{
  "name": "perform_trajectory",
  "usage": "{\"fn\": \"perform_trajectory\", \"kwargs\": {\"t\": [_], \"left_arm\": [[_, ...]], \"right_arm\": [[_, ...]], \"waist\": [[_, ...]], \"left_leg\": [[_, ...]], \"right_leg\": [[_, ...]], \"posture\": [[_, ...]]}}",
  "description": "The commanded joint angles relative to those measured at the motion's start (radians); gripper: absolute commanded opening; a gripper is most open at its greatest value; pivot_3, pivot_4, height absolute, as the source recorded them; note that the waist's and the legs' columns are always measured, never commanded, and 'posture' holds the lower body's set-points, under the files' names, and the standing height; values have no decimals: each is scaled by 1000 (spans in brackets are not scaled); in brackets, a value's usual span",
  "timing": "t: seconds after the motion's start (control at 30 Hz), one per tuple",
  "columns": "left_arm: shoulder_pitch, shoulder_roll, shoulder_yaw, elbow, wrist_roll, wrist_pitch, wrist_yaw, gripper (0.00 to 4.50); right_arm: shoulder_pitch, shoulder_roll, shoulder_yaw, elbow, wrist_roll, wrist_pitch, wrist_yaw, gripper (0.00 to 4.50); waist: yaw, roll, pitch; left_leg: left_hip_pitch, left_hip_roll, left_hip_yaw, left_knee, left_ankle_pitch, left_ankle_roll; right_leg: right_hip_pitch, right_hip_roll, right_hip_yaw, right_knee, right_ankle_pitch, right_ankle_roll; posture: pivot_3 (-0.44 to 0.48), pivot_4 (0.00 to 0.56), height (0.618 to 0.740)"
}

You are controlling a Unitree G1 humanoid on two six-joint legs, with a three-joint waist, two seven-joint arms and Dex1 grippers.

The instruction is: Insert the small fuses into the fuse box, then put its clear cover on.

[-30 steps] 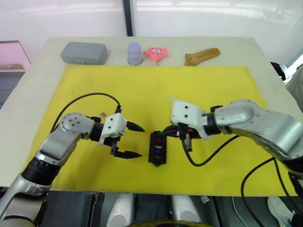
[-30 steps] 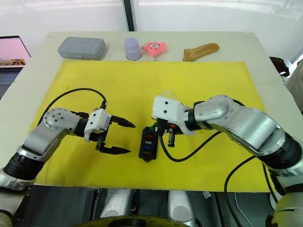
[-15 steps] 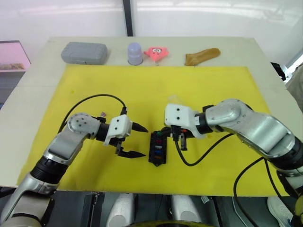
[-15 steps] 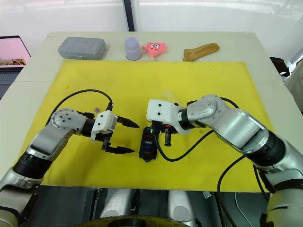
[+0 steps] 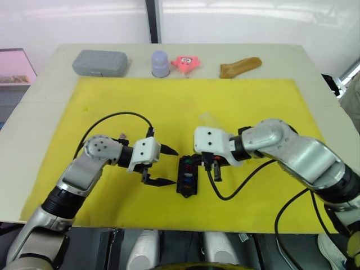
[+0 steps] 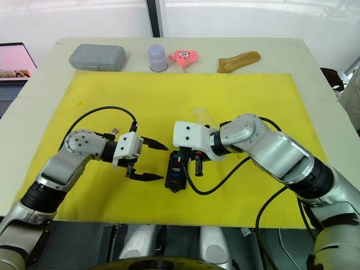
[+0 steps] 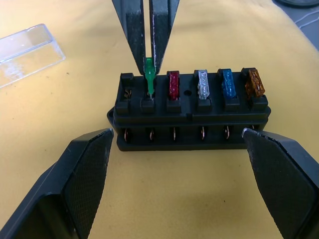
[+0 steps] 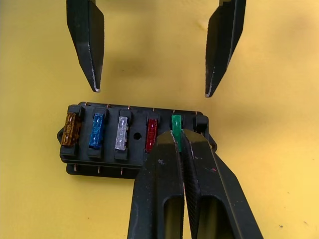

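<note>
Black fuse box (image 5: 187, 176) on the yellow mat (image 5: 112, 101), between the two grippers. Right gripper (image 8: 177, 137) directly over the box's end, fingers pinched together on a green fuse (image 7: 148, 74) standing upright with its blades in the second slot from that end. Left gripper (image 5: 167, 166) just beside the box on its other side, fingers spread wide, touching nothing. Four other fuses seated in the same row: one red (image 7: 173, 83), one grey (image 7: 203, 83), one blue (image 7: 227, 81), one amber (image 7: 253, 81). One end slot bare. One clear cover (image 7: 27, 54) lying on the mat near the box, beyond the right gripper.
</note>
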Motion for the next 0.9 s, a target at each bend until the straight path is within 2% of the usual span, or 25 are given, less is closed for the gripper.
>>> {"fn": "perform_trajectory", "kwargs": {"t": [0.03,0.9], "left_arm": [[-21,-5,12,-18,-2,0,3,4388],[-26,-23,11,-42,-4,38,20,4388]], "right_arm": [[-13,6,-12,-16,-19,-7,16,0],[-30,25,9,35,-97,-15,89,0]], "waist": [[0,0,0],[-1,0,0]], "left_leg": [[0,0,0,0,0,0],[0,0,0,1,0,0]], "right_leg": [[0,0,0,0,0,0],[0,0,0,1,0,0]], "posture": [[0,150,740],[0,150,740]]}}
